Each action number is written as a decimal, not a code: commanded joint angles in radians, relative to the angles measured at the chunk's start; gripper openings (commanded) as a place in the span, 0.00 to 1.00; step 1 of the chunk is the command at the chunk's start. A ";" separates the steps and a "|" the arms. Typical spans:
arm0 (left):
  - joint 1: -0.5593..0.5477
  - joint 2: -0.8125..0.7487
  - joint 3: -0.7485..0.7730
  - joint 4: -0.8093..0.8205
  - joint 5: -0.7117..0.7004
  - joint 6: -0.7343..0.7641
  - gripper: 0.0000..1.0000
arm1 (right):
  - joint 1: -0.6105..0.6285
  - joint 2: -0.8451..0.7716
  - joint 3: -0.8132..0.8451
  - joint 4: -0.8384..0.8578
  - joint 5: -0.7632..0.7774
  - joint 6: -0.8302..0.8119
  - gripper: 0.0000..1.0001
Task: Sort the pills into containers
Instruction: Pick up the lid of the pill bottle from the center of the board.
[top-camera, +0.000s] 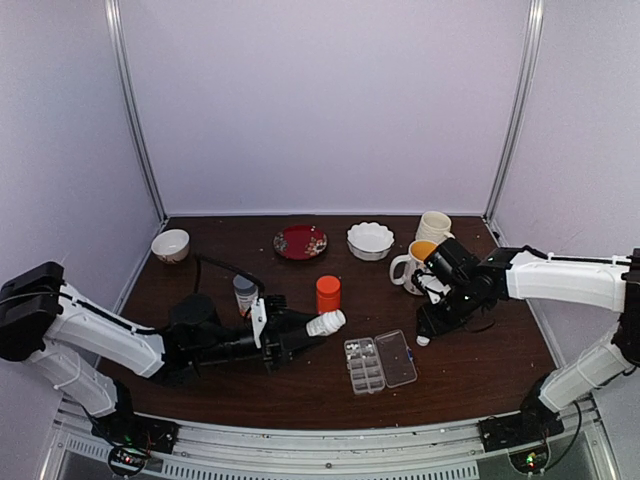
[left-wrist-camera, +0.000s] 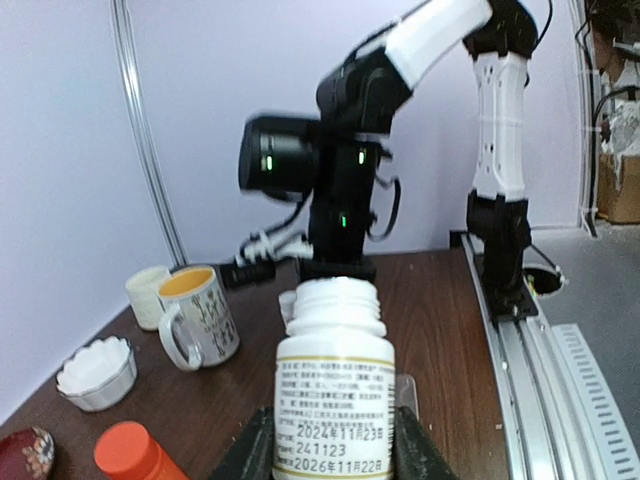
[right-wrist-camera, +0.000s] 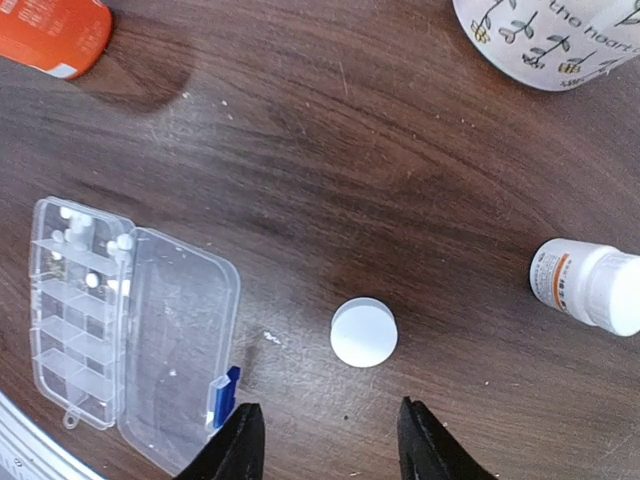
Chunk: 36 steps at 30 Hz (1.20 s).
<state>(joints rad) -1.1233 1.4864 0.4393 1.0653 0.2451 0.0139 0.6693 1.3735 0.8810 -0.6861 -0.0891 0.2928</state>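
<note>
Left wrist view: my left gripper clamps the uncapped bottle; advise pouring slowly, mouth over compartments ahead.

You have the pill box near the desk's front edge, a cap right of it, mugs behind that.

A white cap lies on the dark table, apart from the orange bottle and floral mug.
</note>
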 joint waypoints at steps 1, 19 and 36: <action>-0.005 -0.151 0.024 0.000 0.026 0.026 0.04 | -0.011 0.080 0.036 -0.028 0.048 -0.026 0.49; -0.004 -0.254 -0.001 -0.039 -0.001 0.087 0.04 | -0.054 0.259 0.062 0.038 -0.014 -0.060 0.41; -0.005 -0.264 -0.010 -0.073 -0.008 0.093 0.05 | -0.054 0.279 0.076 0.028 -0.005 -0.075 0.31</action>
<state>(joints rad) -1.1233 1.2377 0.4400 0.9668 0.2440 0.0952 0.6212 1.6363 0.9337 -0.6575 -0.0994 0.2268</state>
